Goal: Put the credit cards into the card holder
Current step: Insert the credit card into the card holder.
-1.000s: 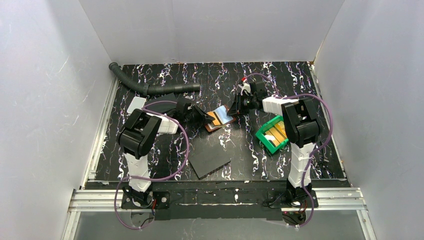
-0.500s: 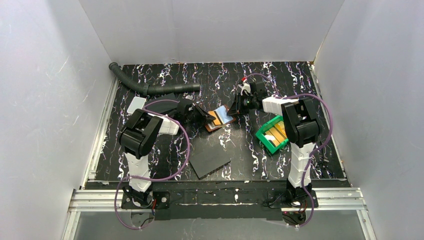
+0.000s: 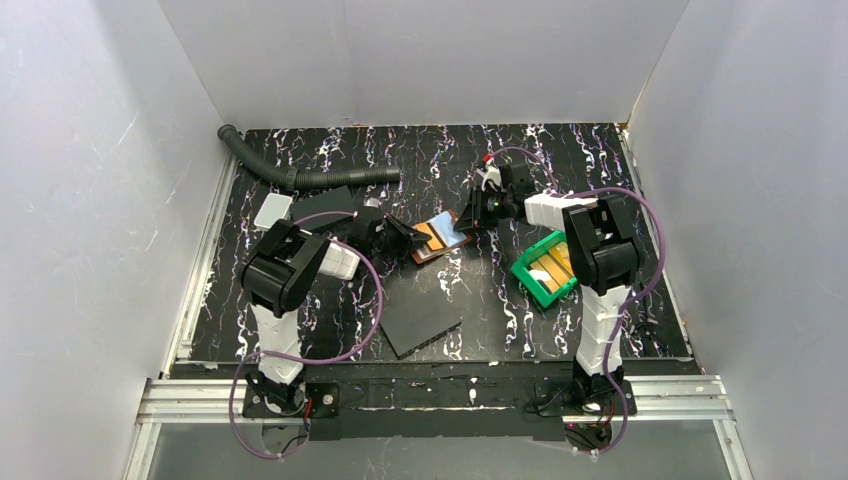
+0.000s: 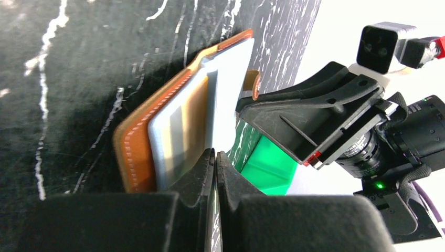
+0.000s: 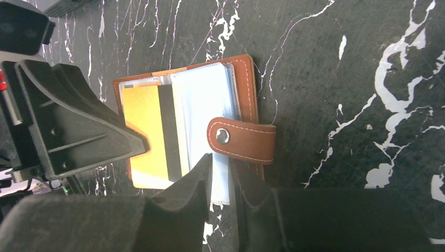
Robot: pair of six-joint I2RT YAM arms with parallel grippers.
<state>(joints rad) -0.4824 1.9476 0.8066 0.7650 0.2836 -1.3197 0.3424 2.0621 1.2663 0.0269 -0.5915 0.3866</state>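
Middle of the bench (image 3: 480,320), both arms nose to nose over the card holder (image 4: 131,149). It lies open and flat on the black marbled surface, brown leather with pale stitching, its snap tab (image 5: 242,140) flopped out across the right edge.

An orange-yellow card (image 5: 144,136) with a dark stripe sits on the holder's left half. Beside it is a light blue plastic sleeve, 1 end poking past the holder's edge. That's where the right hand (image 5: 221,164) is: its fingers are nearly together and the pale sleeve's end runs into the slim gap between them, so it's pinching that sleeve.

Opposite, the left hand (image 4: 215,155) has its fingers pressed together, tips right at the holder's edge by the yellow card. Whether the tips grip anything I can't tell.

In the left wrist view the blue sleeve tilts up off the leather, with the right hand's wedge-shaped tip touching it.

Just right of the holder is a green bin (image 3: 525,280) with more orange-yellow cards (image 3: 553,265) inside. A dark grey slab (image 3: 420,322) lies nearer the bases.
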